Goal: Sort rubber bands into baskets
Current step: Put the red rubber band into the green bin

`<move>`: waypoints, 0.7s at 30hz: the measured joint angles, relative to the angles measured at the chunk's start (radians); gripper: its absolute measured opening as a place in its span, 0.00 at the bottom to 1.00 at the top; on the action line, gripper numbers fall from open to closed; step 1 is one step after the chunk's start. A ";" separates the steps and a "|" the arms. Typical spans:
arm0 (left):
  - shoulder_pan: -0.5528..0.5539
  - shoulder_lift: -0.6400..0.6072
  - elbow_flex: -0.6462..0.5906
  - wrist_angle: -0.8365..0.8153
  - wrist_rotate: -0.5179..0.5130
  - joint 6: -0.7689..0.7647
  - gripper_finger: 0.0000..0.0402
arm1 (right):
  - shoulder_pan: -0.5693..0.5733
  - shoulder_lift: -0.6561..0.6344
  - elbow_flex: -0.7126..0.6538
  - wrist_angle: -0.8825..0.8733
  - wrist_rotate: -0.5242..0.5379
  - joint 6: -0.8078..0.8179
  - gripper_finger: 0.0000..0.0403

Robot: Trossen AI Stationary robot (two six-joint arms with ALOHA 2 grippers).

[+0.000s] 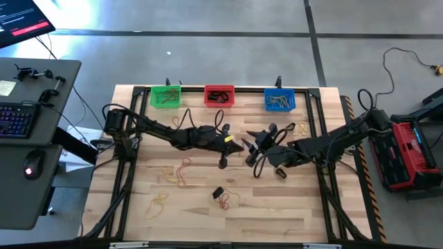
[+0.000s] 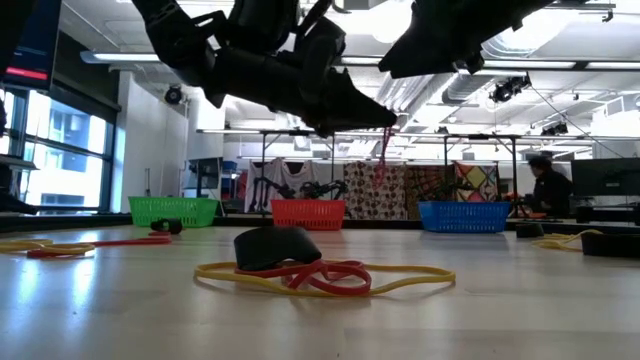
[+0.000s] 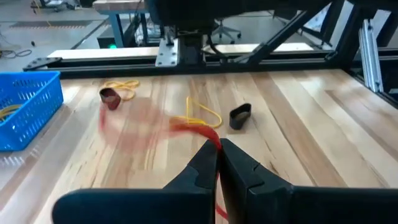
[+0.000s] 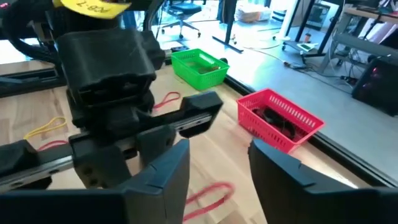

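Note:
My left gripper [image 1: 239, 146] is over the table's middle, above the wood, and is shut on a red rubber band [image 3: 186, 127] that shows blurred in the left wrist view. In the low view the band [image 2: 384, 150] hangs under the fingertips. My right gripper [image 1: 250, 149] is open and empty just to the right of it, facing the left gripper [image 4: 118, 93]. The green basket [image 1: 166, 97], red basket [image 1: 219, 95] and blue basket [image 1: 279, 99] stand in a row at the far edge. Loose bands lie flat on the table [image 1: 183, 171], [image 1: 156, 203]. My left gripper pinches the red band's strand [image 3: 217, 149] between its two shut fingertips. The band hangs below the fingers, clear of the table, and shows blurred. How many strands lie between the fingers I cannot tell.
A black, a red and a yellow band lie together near the front [image 1: 221, 197], [image 2: 300, 265]. More yellow bands [image 1: 302, 128] [image 1: 181, 121] lie near the blue basket and in front of the left arm. A black band [image 3: 239, 116] lies ahead of the left gripper. A black frame [image 1: 325, 173] borders the table.

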 joint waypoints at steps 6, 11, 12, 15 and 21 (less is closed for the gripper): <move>0.002 -0.078 -0.064 0.003 -0.076 0.018 0.00 | 0.000 0.000 0.000 -0.001 0.000 -0.019 0.39; 0.006 -0.187 -0.142 -0.032 -0.146 0.028 0.00 | 0.000 0.000 0.001 -0.015 -0.002 -0.024 0.35; 0.007 -0.209 -0.157 -0.041 -0.162 0.028 0.00 | 0.000 0.000 0.001 -0.025 -0.002 -0.024 0.33; 0.015 -0.291 -0.198 -0.106 -0.227 0.034 0.00 | 0.000 0.000 0.001 -0.052 -0.006 -0.015 0.24; 0.049 -0.463 -0.245 -0.235 -0.350 0.036 0.00 | -0.001 0.005 0.001 -0.113 -0.053 0.004 0.02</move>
